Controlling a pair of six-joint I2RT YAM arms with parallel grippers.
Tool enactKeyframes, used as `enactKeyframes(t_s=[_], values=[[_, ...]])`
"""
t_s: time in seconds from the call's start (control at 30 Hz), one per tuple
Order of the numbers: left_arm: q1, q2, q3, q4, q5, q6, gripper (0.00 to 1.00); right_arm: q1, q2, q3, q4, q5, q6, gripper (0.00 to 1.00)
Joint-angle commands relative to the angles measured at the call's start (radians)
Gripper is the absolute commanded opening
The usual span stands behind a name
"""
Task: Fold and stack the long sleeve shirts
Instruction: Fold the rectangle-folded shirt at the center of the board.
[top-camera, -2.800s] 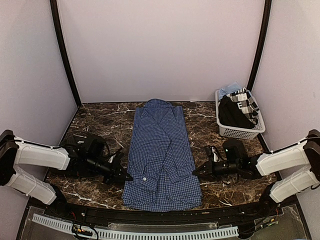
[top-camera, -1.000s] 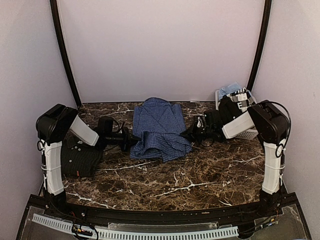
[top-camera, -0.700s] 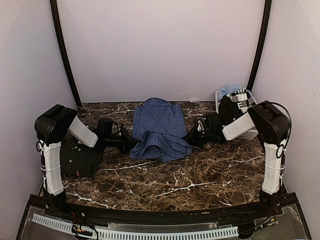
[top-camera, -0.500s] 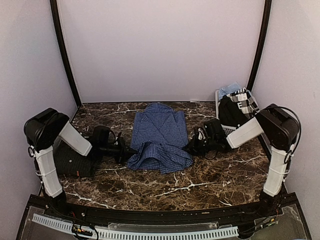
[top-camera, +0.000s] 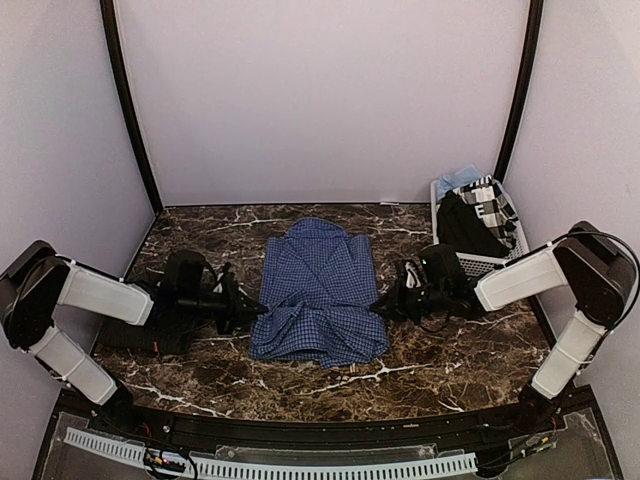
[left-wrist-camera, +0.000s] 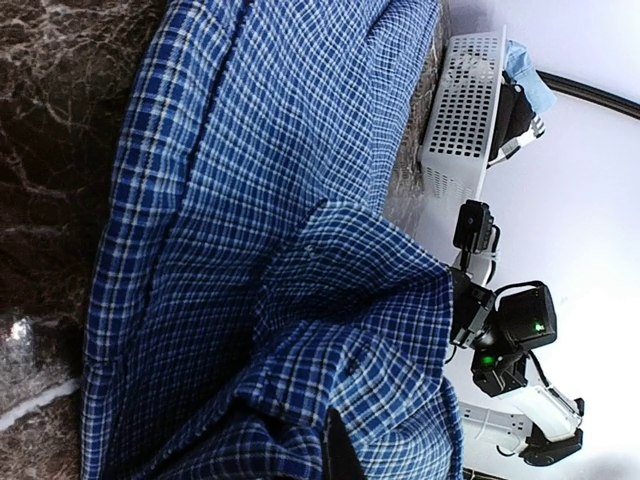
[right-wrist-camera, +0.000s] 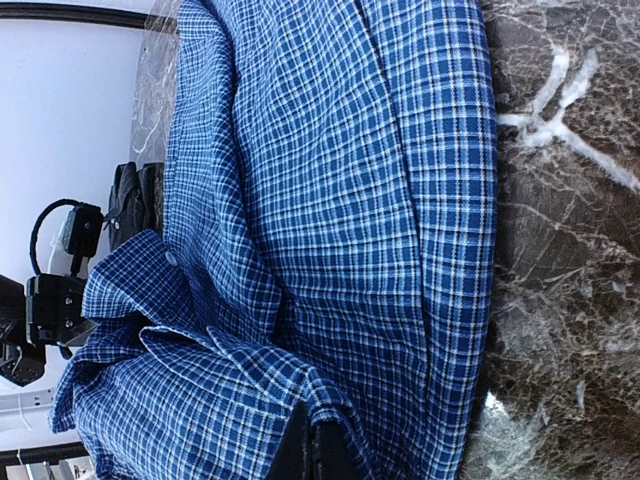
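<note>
Top: blue checked shirt (top-camera: 318, 290) lies on the marble table left of the white basket (top-camera: 480, 262), partly doubled over. Left gripper (top-camera: 250, 311) and right gripper (top-camera: 378, 308) pinch its side edges. Near-black shirt (top-camera: 140, 338) lies farthest from the basket.
Left wrist: fingers clamped on check cloth.
Right wrist: same.

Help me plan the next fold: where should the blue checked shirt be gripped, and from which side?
Probably grip the blue shirt at both ends of its doubled-over near part, low, from each outer side: that part is raised, and the layers bunch into an edge there. The left gripper and right gripper are shut on those ends.
</note>
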Motion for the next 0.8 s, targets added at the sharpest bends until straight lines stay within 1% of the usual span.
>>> enactKeyframes(t_s=[0.0, 0.07, 0.1, 0.17, 0.2, 0.23, 0.27, 0.3, 0.33, 0.37, 0.4, 0.47, 0.57, 0.67, 0.77], values=[[-0.001, 0.019, 0.023, -0.104, -0.034, 0.057, 0.00, 0.003, 0.012, 0.012, -0.019, 0.032, -0.009, 0.00], [-0.001, 0.065, 0.042, -0.093, -0.017, 0.069, 0.00, 0.003, 0.034, 0.019, -0.011, 0.025, -0.013, 0.00], [-0.001, 0.090, 0.053, -0.092, -0.012, 0.073, 0.00, 0.002, 0.045, 0.026, -0.012, 0.021, -0.019, 0.03], [-0.001, 0.112, 0.062, -0.097, -0.014, 0.089, 0.00, 0.002, 0.053, 0.044, -0.029, 0.022, -0.036, 0.16], [0.000, 0.117, 0.065, -0.112, -0.020, 0.097, 0.02, 0.002, 0.049, 0.054, -0.042, 0.024, -0.048, 0.25], [0.000, 0.116, 0.076, -0.124, -0.023, 0.119, 0.07, 0.002, 0.042, 0.060, -0.057, 0.029, -0.063, 0.31], [0.001, 0.113, 0.083, -0.152, -0.032, 0.131, 0.17, 0.002, 0.030, 0.069, -0.076, 0.038, -0.078, 0.36], [0.002, 0.110, 0.096, -0.165, -0.034, 0.153, 0.23, 0.003, 0.016, 0.077, -0.101, 0.048, -0.093, 0.40], [0.003, 0.103, 0.101, -0.190, -0.038, 0.165, 0.32, 0.003, 0.003, 0.084, -0.125, 0.059, -0.112, 0.44], [0.004, 0.098, 0.112, -0.202, -0.039, 0.186, 0.36, 0.003, -0.015, 0.092, -0.149, 0.069, -0.127, 0.47], [0.005, 0.090, 0.118, -0.225, -0.043, 0.197, 0.43, 0.003, -0.027, 0.097, -0.170, 0.075, -0.141, 0.49], [0.008, 0.071, 0.129, -0.260, -0.051, 0.228, 0.52, 0.005, -0.051, 0.101, -0.206, 0.084, -0.163, 0.53], [0.011, 0.046, 0.132, -0.295, -0.062, 0.272, 0.60, 0.011, -0.091, 0.102, -0.253, 0.106, -0.190, 0.60], [0.012, 0.022, 0.131, -0.327, -0.068, 0.306, 0.68, 0.022, -0.135, 0.095, -0.288, 0.139, -0.216, 0.72], [0.012, -0.001, 0.131, -0.350, -0.071, 0.350, 0.74, 0.036, -0.171, 0.083, -0.304, 0.167, -0.235, 0.85]])
